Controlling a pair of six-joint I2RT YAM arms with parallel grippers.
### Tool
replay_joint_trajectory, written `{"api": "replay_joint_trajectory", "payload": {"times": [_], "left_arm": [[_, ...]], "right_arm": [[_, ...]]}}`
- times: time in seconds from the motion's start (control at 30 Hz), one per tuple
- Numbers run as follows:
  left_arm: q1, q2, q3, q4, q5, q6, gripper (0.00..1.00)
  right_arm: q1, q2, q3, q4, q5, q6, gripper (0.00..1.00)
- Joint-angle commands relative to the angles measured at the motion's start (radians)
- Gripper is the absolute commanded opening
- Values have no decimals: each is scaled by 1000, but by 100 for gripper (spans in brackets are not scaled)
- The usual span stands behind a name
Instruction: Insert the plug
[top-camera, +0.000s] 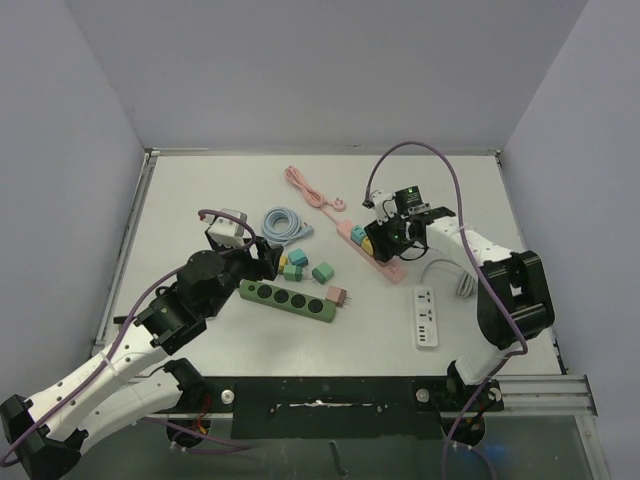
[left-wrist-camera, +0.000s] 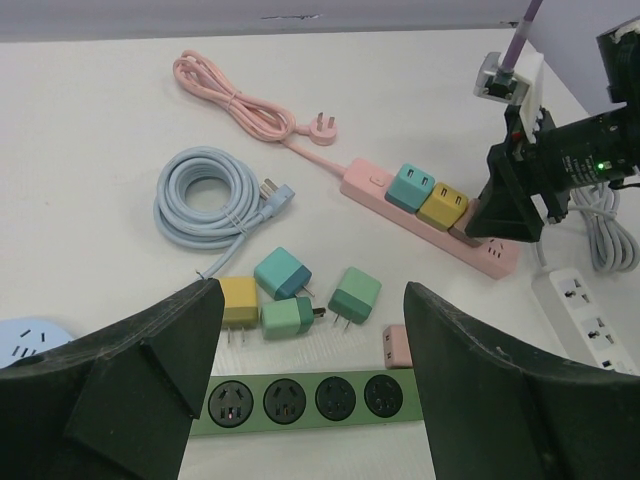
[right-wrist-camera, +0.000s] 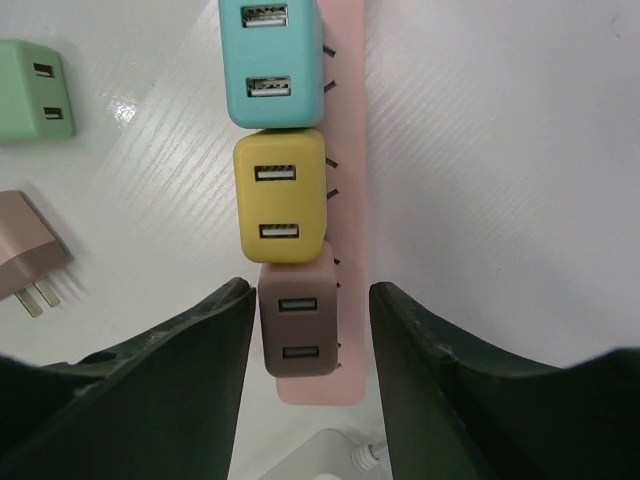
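Note:
A pink power strip (right-wrist-camera: 347, 100) holds a teal plug (right-wrist-camera: 272, 60), a yellow plug (right-wrist-camera: 280, 195) and a brown plug (right-wrist-camera: 297, 320) in a row. My right gripper (right-wrist-camera: 310, 300) is open and straddles the brown plug. Its left finger is close to the plug and its right finger stands apart from it. My left gripper (left-wrist-camera: 312, 330) is open and empty above a green power strip (left-wrist-camera: 300, 400), whose sockets are all bare. Several loose plugs lie just beyond the green strip: yellow (left-wrist-camera: 238, 300), teal-blue (left-wrist-camera: 282, 273), two green (left-wrist-camera: 354, 295) and a pink one (left-wrist-camera: 397, 345).
A white power strip (top-camera: 426, 317) with a grey cable lies right of the pink strip. A coiled blue cable (top-camera: 285, 224) and the pink strip's bundled cord (top-camera: 310, 190) lie towards the back. A blue-white round object (left-wrist-camera: 25, 340) is at the left.

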Motion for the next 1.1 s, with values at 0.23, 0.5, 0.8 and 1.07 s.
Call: {"api": "replay_joint_trajectory", "payload": {"times": [0.23, 0.5, 0.8, 1.07], "left_arm": [[4, 9, 14, 45, 1, 3, 72], [5, 11, 15, 43, 3, 5, 72], [5, 6, 13, 39, 2, 2, 72], [3, 4, 8, 43, 3, -4, 72]], "right_arm": [[-6, -131, -15, -2, -8, 24, 51], [2, -60, 11, -62, -31, -14, 49], [24, 23, 2, -68, 5, -37, 25], [72, 167, -3, -61, 183, -12, 0]]}}
